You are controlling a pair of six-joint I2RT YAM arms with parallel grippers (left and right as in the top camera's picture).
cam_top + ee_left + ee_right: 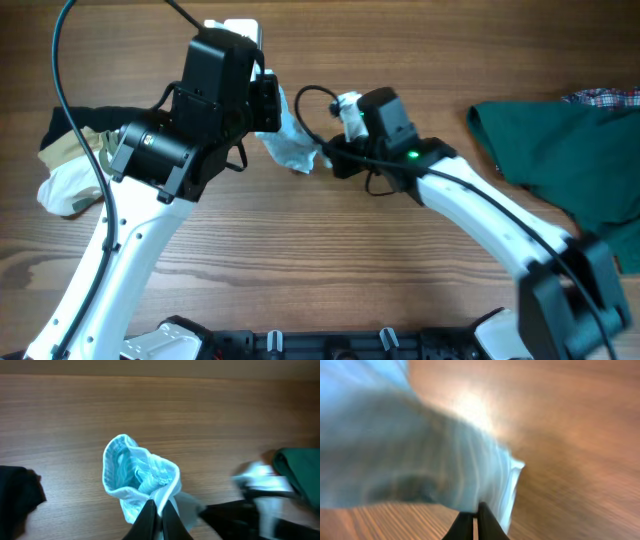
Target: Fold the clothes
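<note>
The small pale blue-and-white striped garment (293, 142) hangs bunched between my two grippers above the middle of the table. My left gripper (160, 510) is shut on its upper edge; the cloth (137, 477) droops beyond the fingers. My right gripper (476, 510) is shut on the other edge of the garment (420, 460), which fills that blurred view. In the overhead view the left gripper (272, 108) is left of the cloth and the right gripper (328, 155) is just to its right.
A large dark green garment (570, 150) lies at the right edge, with a plaid piece (605, 97) behind it. Black, tan and white clothes (65, 165) are piled at the left. The white object (235, 30) at the back is part of my left gripper.
</note>
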